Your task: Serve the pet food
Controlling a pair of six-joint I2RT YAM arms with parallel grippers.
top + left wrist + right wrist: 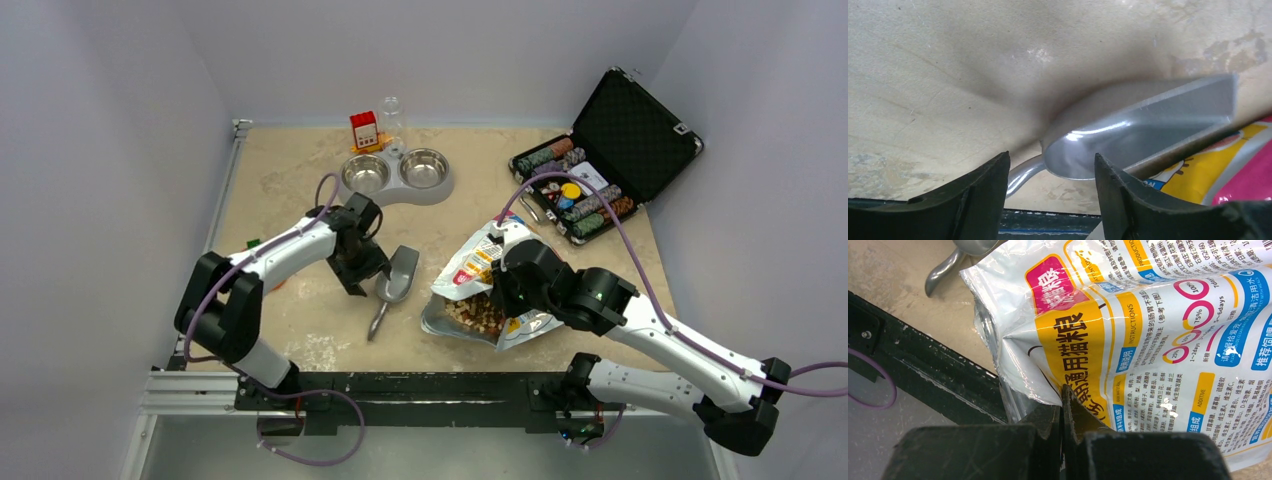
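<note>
- Your L arm (290, 250) reached over the table (280, 190), its jaws pointing down just beside the metal scoop (397, 273), on the scoop's L side in the top view.
- L wrist view: L jaws stood released, w/ a clear gap btwn the two black fingers (973, 200).
- The scoop's (1143, 125) curved handle ran into that gap, close to one finger. Couldn't tell if it touched.
- Scoop lay flat on the table, open end toward the far side, handle toward you.
- Your R arm (640, 320) had its jaws clenched on the printed bag (485, 260). The R wrist view showed the tips pinched tight on a fold at the bag's (1158, 340) edge.
- Pet food (478, 315): brown kibble showed in the bag's open mouth, at the near end of the bag, to the R of the scoop.
- Bag lay on the table near the scoop, mouth toward the near edge.
- Far side, approx centre: twin steel bowls (397, 175) in one grey base, w/ a red-and-white box (364, 130) and a clear bottle (391, 115) just behind them.
- Far R corner: poker chip case (610, 150), lid up, chips in rows inside, well apart from the bowls.
</note>
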